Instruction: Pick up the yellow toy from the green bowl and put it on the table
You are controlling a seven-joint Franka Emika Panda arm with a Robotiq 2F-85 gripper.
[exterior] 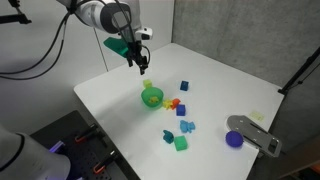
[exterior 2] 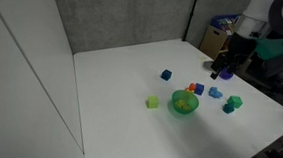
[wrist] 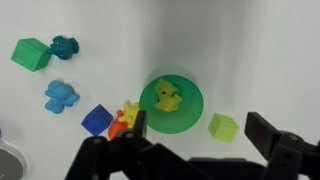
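1. Table (exterior: 115,115) (exterior 2: 121,83): a white, flat, square top, seen in both exterior views and filling the wrist view as a pale background (wrist: 260,50).
2. Green bowl (exterior: 151,98) (exterior 2: 184,103) (wrist: 185,120): a round bowl standing upright on the table, near its middle.
3. Yellow toy (wrist: 167,97): lies inside the green bowl, near its centre, touched by nothing.
4. Gripper (exterior: 141,65) (exterior 2: 222,70) (wrist: 197,122): held above the table, raised clear of the green bowl. The jaws are spread wide, one finger to each side of the bowl in the wrist view, with nothing between them.
5. Lime block (wrist: 223,127) (exterior 2: 152,103): on the table just beside the green bowl.
6. Red-and-orange toy (wrist: 125,118) (exterior: 175,104): just beside the green bowl, opposite the lime block.
7. Blue cube (wrist: 97,120): next to the red-and-orange toy, on the side away from the bowl.
8. Blue figure (wrist: 60,96), teal figure (wrist: 64,46) and green cube (wrist: 31,53): well apart from the green bowl.
9. Grey speckled wall panel (exterior 2: 116,17): behind the table's far edge.
10. Black cables (exterior: 40,55): hang from the robot arm.
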